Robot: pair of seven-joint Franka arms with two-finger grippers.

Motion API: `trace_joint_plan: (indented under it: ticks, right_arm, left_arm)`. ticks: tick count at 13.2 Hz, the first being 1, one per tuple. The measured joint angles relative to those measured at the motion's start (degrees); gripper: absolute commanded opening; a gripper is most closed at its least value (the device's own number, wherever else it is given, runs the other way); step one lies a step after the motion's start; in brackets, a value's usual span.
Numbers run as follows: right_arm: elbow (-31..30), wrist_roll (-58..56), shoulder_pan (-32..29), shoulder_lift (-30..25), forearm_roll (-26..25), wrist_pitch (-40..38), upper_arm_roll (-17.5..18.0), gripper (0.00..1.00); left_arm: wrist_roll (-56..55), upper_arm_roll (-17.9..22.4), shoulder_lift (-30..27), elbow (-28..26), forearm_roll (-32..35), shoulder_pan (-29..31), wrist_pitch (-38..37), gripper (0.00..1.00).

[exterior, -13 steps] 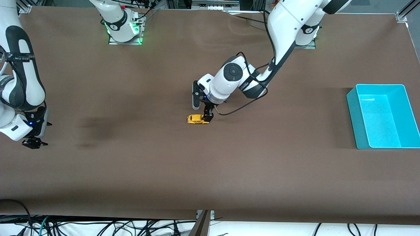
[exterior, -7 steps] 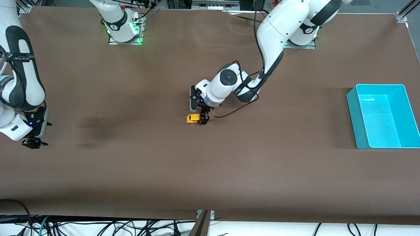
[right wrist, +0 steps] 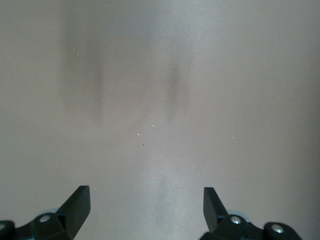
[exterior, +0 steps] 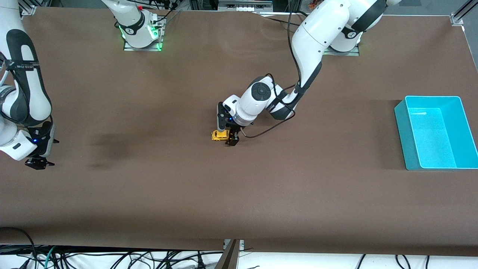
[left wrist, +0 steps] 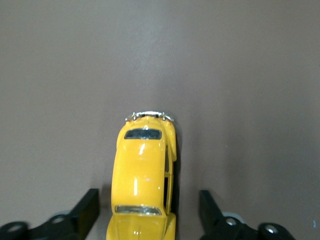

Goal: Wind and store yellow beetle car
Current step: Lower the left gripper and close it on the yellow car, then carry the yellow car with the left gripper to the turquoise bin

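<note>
The yellow beetle car (exterior: 219, 135) stands on the brown table near its middle. In the left wrist view the car (left wrist: 142, 175) lies between my left gripper's two fingers, with a gap on each side. My left gripper (exterior: 227, 137) is open and low over the car, its fingers astride it. The teal bin (exterior: 435, 132) stands at the left arm's end of the table and looks empty. My right gripper (exterior: 36, 163) is open and empty, waiting above the table at the right arm's end; its wrist view shows only bare table between the fingers (right wrist: 75, 205).
The brown table (exterior: 239, 194) stretches wide around the car. The arm bases (exterior: 142, 35) stand along the table's edge farthest from the front camera. Cables hang below the table's near edge.
My left gripper has come down and shifted slightly, so its fingers now stand astride the car. The right arm has not moved.
</note>
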Motion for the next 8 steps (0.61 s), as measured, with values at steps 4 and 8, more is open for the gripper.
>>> trace_joint_plan:
  ticks: [4, 8]
  right_arm:
    - [0.01, 0.0, 0.09, 0.0, 0.0, -0.1, 0.0, 1.0]
    - [0.44, 0.02, 0.59, 0.0, 0.01, -0.97, 0.02, 1.0]
  left_arm:
    - [0.0, 0.02, 0.0, 1.37, 0.0, -0.55, 0.07, 0.07]
    - [-0.05, -0.88, -3.33, 2.32, 0.0, 2.45, -3.92, 0.08]
